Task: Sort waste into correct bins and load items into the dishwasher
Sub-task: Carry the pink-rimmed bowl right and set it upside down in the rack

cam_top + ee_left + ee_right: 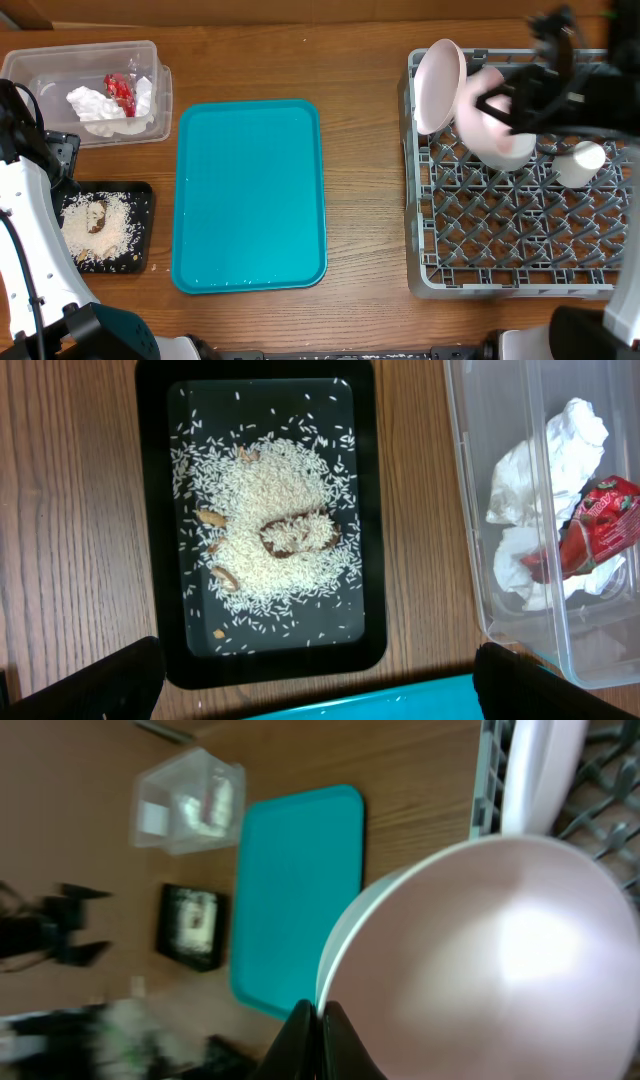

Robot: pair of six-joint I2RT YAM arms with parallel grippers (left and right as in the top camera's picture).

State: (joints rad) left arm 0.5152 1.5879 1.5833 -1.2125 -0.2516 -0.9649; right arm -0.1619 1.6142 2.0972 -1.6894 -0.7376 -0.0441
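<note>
My right gripper (321,1017) is shut on the rim of a pale pink bowl (480,960). It holds the bowl (503,143) tilted over the far left part of the grey dish rack (520,240). Next to it a large plate (438,85) stands on edge in the rack, and a small cup (581,161) lies to the right. My left gripper (318,678) hangs open above the black tray (160,510), which holds rice crumbs (270,510) and a brown scrap (298,538). The clear tub (470,510) holds crumpled napkins (545,460) and a red wrapper (595,525).
The teal serving tray (250,195) lies between the bins and the rack. The black tray (140,200) sits at the table's left, just in front of the clear tub (155,60). Bare wood lies between tray and rack.
</note>
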